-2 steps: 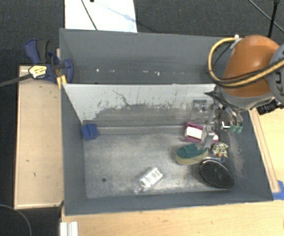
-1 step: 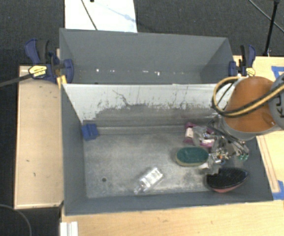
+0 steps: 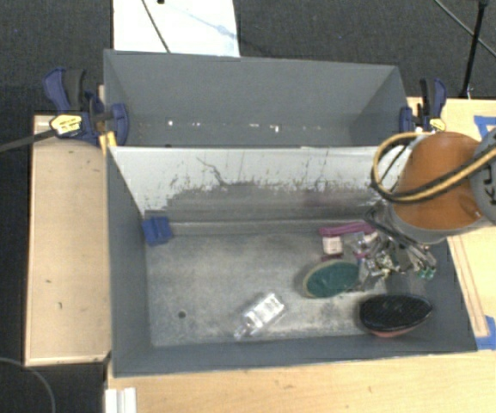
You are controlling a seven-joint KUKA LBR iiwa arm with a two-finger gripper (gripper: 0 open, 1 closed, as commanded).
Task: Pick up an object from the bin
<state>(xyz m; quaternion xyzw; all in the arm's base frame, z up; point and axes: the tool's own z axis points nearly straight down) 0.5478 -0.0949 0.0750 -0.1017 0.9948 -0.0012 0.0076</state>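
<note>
My gripper (image 3: 375, 261) hangs low over the right part of the bin floor, under the orange wrist cover. Just to its left, touching or nearly touching it, lies a flat round teal disc (image 3: 329, 280). A purple stick-shaped thing with a white tag (image 3: 340, 233) lies just behind the disc, near the back wall. In front of the gripper, an oval black brush-like thing (image 3: 393, 312) rests at the bin's front right.
A crumpled clear wrapper (image 3: 260, 312) lies on the floor towards the front middle. A small blue block (image 3: 156, 229) sits against the left wall. The arm and its cables reach in from the right over the rim.
</note>
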